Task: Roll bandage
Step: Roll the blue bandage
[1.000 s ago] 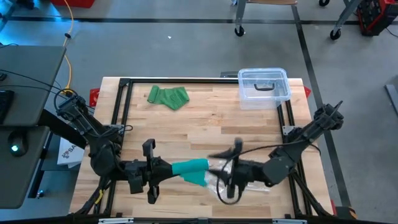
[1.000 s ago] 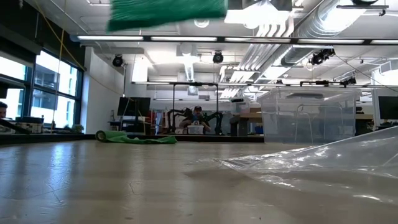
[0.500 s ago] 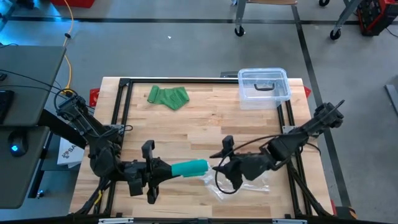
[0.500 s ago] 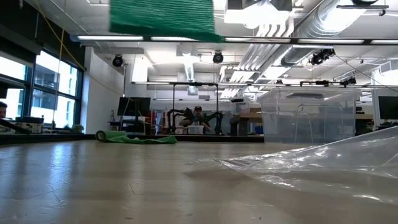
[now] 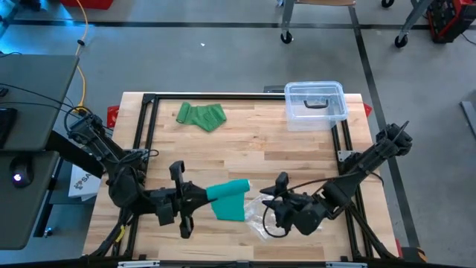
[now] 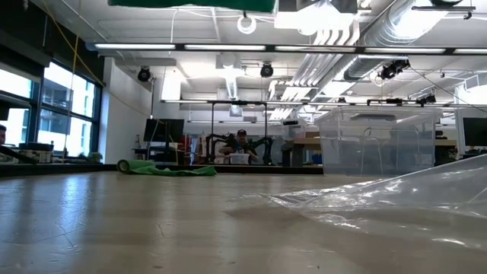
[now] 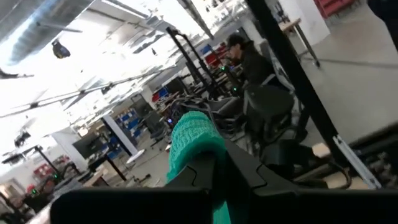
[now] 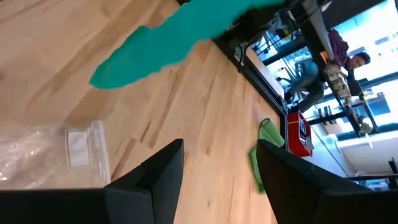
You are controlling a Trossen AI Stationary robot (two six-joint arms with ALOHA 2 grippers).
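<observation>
A teal bandage [image 5: 229,199] hangs above the near middle of the wooden table, with my left gripper [image 5: 187,202] shut on its left end. In the low view only the bandage's lower edge [image 6: 190,4] shows, at the top of the picture. My right gripper [image 5: 269,195] stands open just right of the bandage's free end, over a clear plastic bag [image 5: 260,222]. In the right wrist view the bandage [image 8: 174,43] lies ahead of the open fingers [image 8: 219,149], which touch nothing. My left gripper pinches the bandage near one end [image 7: 198,163] between its two fingers. The fingers lie about level and point toward the table's right. The bandage is lifted clear of the table, and its free part sticks out past the fingers and droops slack.
A crumpled green cloth [image 5: 201,116] lies at the far left. A clear lidded box [image 5: 316,103] stands at the far right corner. The clear plastic bag [image 8: 56,152] lies flat on the wood under my right gripper. A black frame [image 5: 145,134] borders the table.
My right gripper has drawn away from the bandage's free end, sunk toward the table and tipped its fingers downward, its gap unchanged. The bandage's free part has dropped out wider beside my left gripper, and in the low view its lower edge has risen.
</observation>
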